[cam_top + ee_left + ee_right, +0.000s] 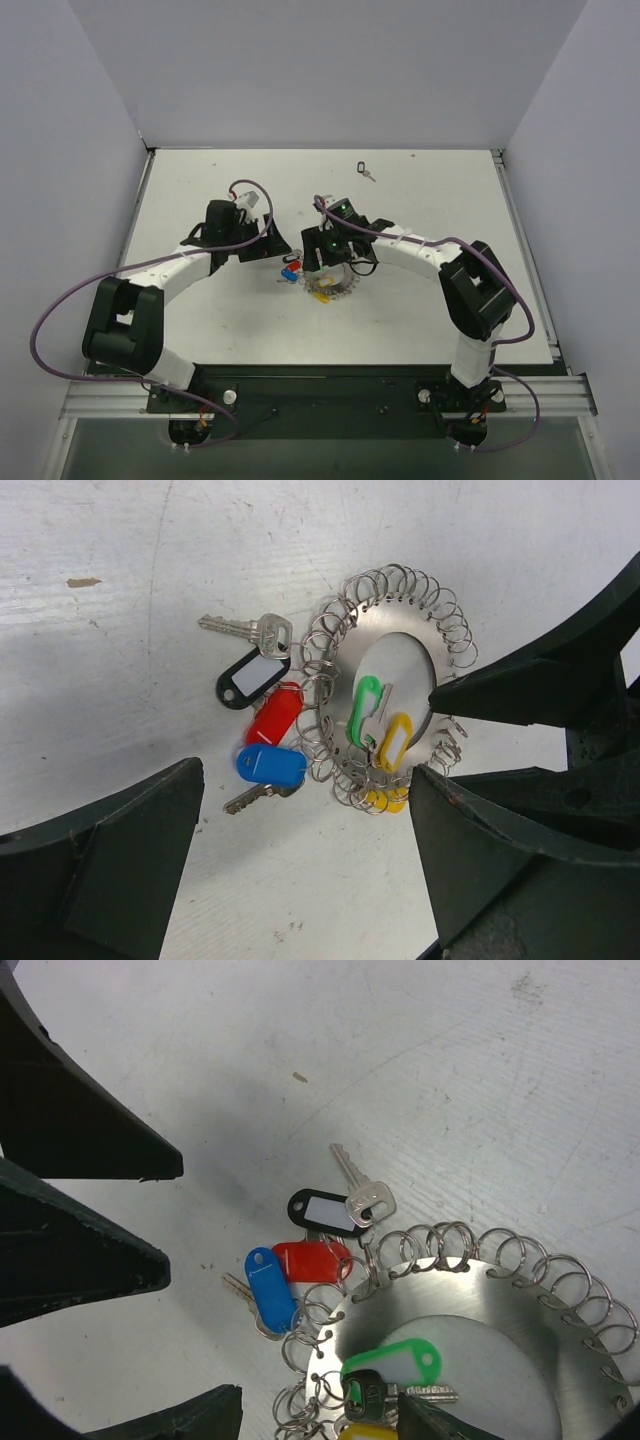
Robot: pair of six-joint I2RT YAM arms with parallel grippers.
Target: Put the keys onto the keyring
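The keyring (340, 288) lies flat mid-table, a silvery plate ring (385, 625) rimmed with small split rings. It also shows in the right wrist view (500, 1300). Black (252, 677), red (273, 715) and blue (270, 765) keys lie at its rim. Green (365, 710) and yellow (392, 742) keys lie over its hole. My left gripper (307, 770) is open and empty just short of the blue key. My right gripper (320, 1395) is open, straddling the rim, one fingertip (425, 1420) beside the green key (395, 1365). Another black key (364, 168) lies alone at the back.
The two grippers (272, 248) (322, 262) stand close together, tips facing over the ring. The right gripper's finger (540, 675) reaches into the left wrist view, and the left fingers (80, 1130) fill the left of the right wrist view. Grey walls enclose the white table (200, 330).
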